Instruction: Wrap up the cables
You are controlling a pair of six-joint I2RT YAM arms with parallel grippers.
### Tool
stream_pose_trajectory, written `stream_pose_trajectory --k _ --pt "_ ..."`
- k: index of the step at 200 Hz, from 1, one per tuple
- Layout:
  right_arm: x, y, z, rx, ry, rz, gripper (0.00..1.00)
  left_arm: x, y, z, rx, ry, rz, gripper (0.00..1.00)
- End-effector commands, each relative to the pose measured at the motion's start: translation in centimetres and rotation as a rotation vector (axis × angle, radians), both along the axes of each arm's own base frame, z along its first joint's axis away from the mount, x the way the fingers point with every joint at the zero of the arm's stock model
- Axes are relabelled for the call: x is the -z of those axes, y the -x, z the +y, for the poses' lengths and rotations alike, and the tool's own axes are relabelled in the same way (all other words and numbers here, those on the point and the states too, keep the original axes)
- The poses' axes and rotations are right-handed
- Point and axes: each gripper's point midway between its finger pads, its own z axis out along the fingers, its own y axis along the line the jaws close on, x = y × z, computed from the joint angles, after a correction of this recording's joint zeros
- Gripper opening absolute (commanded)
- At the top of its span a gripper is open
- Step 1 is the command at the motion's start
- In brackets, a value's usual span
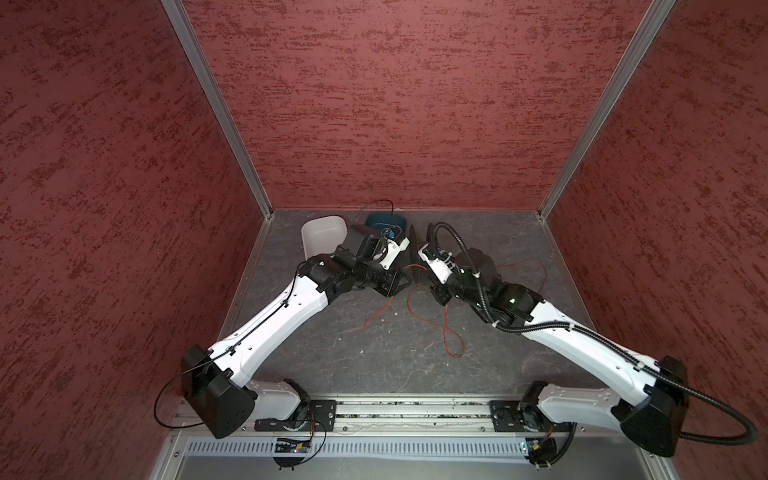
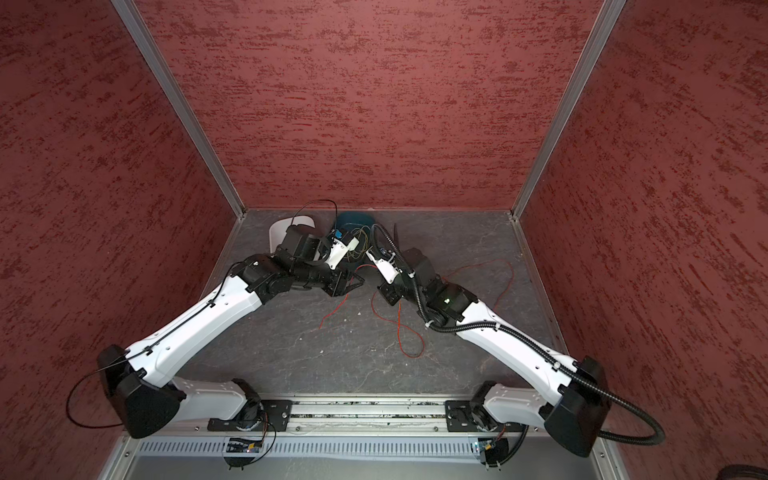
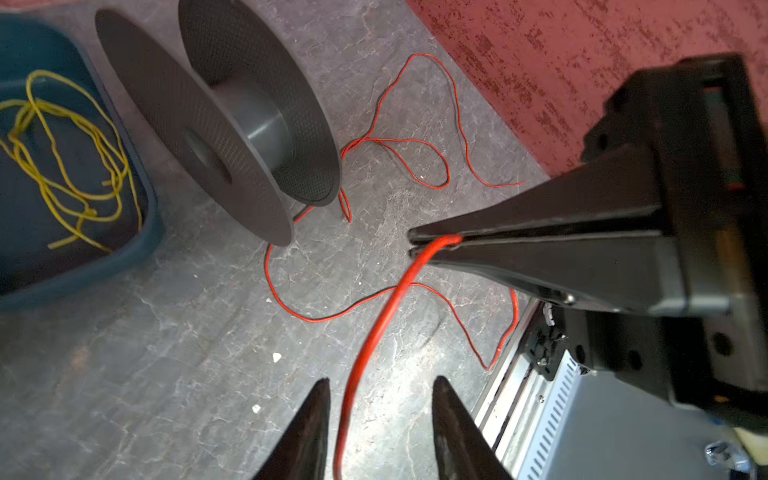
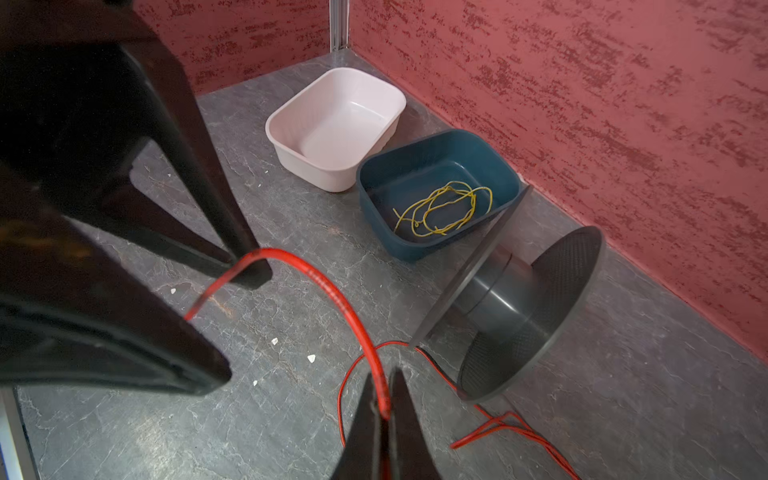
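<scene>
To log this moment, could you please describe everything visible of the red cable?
The red cable is a long, very thin, flexible wire. It lies in loose loops on the grey table, passing the foot of the dark spool, with none wound on. The right gripper is shut on it, and a raised arc runs through the open left gripper.
</scene>
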Motion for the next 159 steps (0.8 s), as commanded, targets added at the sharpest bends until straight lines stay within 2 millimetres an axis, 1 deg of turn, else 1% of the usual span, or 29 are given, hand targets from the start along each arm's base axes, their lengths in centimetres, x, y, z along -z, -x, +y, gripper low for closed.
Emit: stream_pose_trajectory --k 1,24,47,74,96,118,159 --pt "-3.4 0.0 -0.5 0.026 -0.103 -0.077 0.00 -0.6 -0.1 0.3 -0.015 0.058 -0.027 0.44" --pt "-3.4 0.0 -1.2 0.057 -0.105 -0.086 0.00 0.3 0.0 0.9 -0.031 0.075 0.001 0.45" --pt "-3.8 0.1 -1.4 0.064 -0.125 -0.091 0.00 1.0 -0.1 1.1 -0.046 0.094 0.000 0.45" --pt "-3.9 0.1 -1.2 0.058 -0.138 -0.090 0.00 0.8 -0.6 1.4 -0.072 0.129 -0.070 0.47" --pt "-3.9 0.1 -1.1 0.058 -0.145 -0.084 0.00 0.3 -0.9 1.7 -0.082 0.168 -0.118 0.48" --pt "-3.8 0.0 -1.0 0.053 -0.173 -0.070 0.00 -0.2 -0.9 1.3 -0.055 0.228 -0.096 0.48" --pt "-3.5 -0.2 -0.6 0.043 -0.221 -0.040 0.00 1.0 -1.1 0.3 -0.012 0.235 -0.059 0.48"
